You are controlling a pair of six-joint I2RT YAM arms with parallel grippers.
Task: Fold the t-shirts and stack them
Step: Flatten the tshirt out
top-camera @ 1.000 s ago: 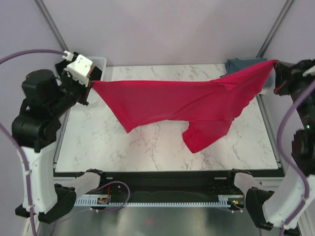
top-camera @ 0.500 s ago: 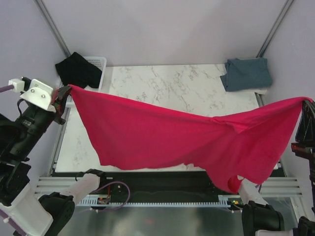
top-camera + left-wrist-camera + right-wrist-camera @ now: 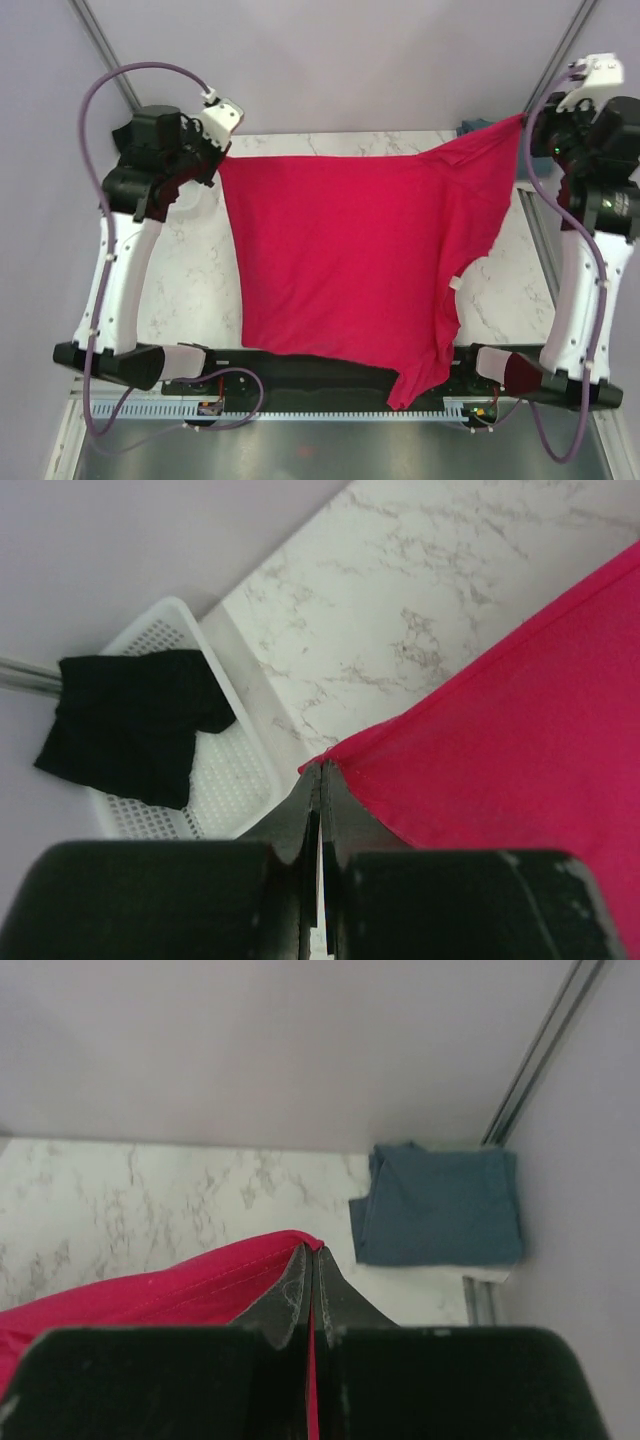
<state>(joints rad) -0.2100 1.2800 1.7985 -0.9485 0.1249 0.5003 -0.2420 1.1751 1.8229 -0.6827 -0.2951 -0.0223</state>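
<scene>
Top view: red t-shirt (image 3: 340, 260) hung spread over marble table (image 3: 190, 290), its far corners pinched by left gripper (image 3: 218, 160) and right gripper (image 3: 527, 125), both clamped on cloth.
Left wrist: black t-shirt (image 3: 125, 720) lay in white basket (image 3: 235, 770), far left.
Right wrist: blue-grey t-shirt (image 3: 440, 1205) lay folded, far right corner.

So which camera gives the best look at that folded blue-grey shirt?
The right wrist view: the blue-grey shirt lies folded in the far corner, nearly all of it in view. The top view shows only a sliver behind the red shirt; the left wrist view misses it.
</scene>
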